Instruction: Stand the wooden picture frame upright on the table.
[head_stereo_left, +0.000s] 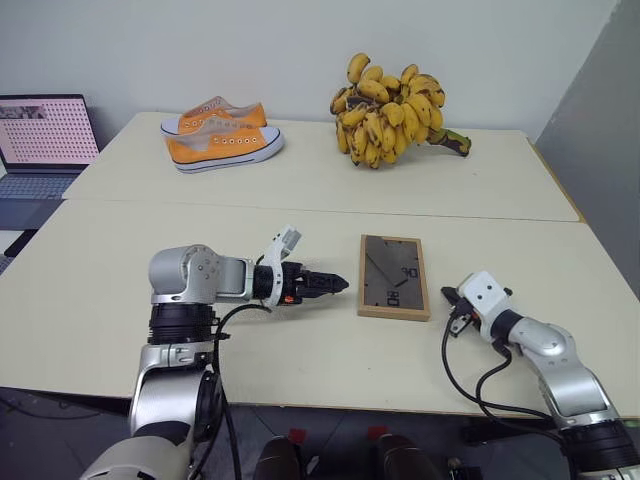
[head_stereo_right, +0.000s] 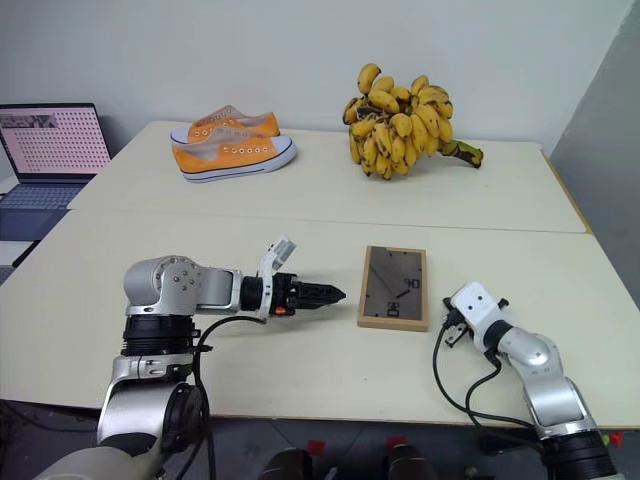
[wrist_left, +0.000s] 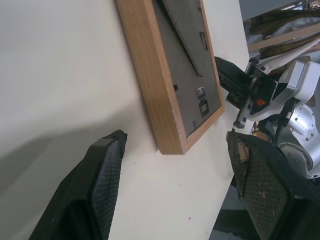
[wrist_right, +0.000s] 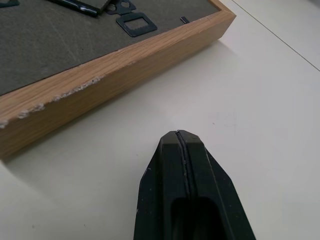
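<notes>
Quickly, left to right. Laptop (head_stereo_left: 42, 150) sits off the table's (head_stereo_left: 90, 290) far-left edge, at about 10 o'clock from the wooden picture frame (head_stereo_left: 394, 276). Orange sneakers (head_stereo_left: 222, 133) lie on the far panel at about 11 o'clock from the frame, well apart from it. Seam between the two panels runs across, beyond the frame.

My left gripper (head_stereo_left: 338, 285) comes in level from the frame's 9 o'clock side, tips just beside the frame's left edge, not touching. From the left wrist view I see its fingers (wrist_left: 102, 175) spread wide, with the frame's near corner between them and bare tabletop under them.

Frame lies flat on the near panel, dark grey back up, stand folded down, long edges running away from me. Bare table all round it: open room at 6 o'clock to the near table edge, and at 12 o'clock up to the seam.

Banana bunch (head_stereo_left: 392, 110) sits on the far panel at about 12 o'clock from the frame, well apart.

My right gripper (head_stereo_left: 449, 297) sits at the frame's 4 o'clock, near its right edge, a gap of table between. Right wrist view shows its fingers (wrist_right: 185, 190) pressed together, nothing held, the chipped wooden edge just ahead.
</notes>
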